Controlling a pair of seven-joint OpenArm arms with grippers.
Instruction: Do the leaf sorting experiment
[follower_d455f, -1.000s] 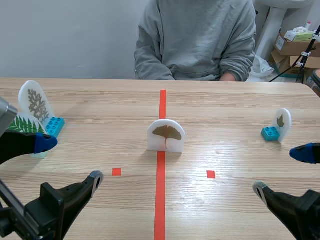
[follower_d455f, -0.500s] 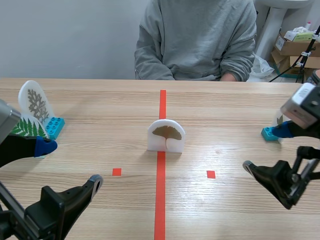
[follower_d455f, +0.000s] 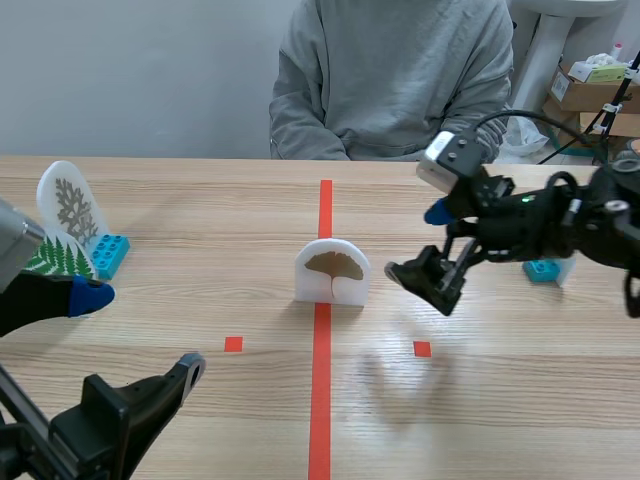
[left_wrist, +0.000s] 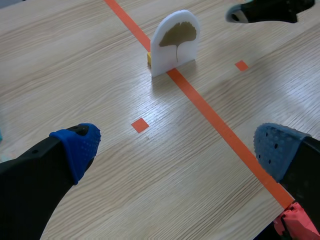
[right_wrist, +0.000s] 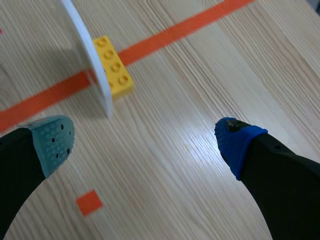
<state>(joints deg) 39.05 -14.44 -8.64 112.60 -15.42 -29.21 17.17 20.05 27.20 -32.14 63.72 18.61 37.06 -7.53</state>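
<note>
A white arched card with a brown ginkgo leaf (follower_d455f: 332, 270) stands on the red centre line, held up by a yellow brick (right_wrist: 114, 72) behind it. My right gripper (follower_d455f: 418, 242) hangs open just right of this card, nothing between its fingers. In the right wrist view the card's edge (right_wrist: 92, 60) stands ahead of the open right gripper (right_wrist: 142, 142). My left gripper (follower_d455f: 140, 330) is open and well above the table at the near left. The left wrist view shows the left gripper (left_wrist: 177, 150) well short of the ginkgo card (left_wrist: 175, 42).
At the far left stand a white card with a brown fern-like leaf (follower_d455f: 70, 205), a blue brick (follower_d455f: 108, 252) and a green fern card (follower_d455f: 55, 255). A card by a blue brick (follower_d455f: 545, 270) at the right is mostly hidden by the right arm. A person (follower_d455f: 390, 80) sits across the table.
The right arm came down from the near right corner and swung left to the middle, ending beside the ginkgo card with its fingers open. The left arm barely moved.
</note>
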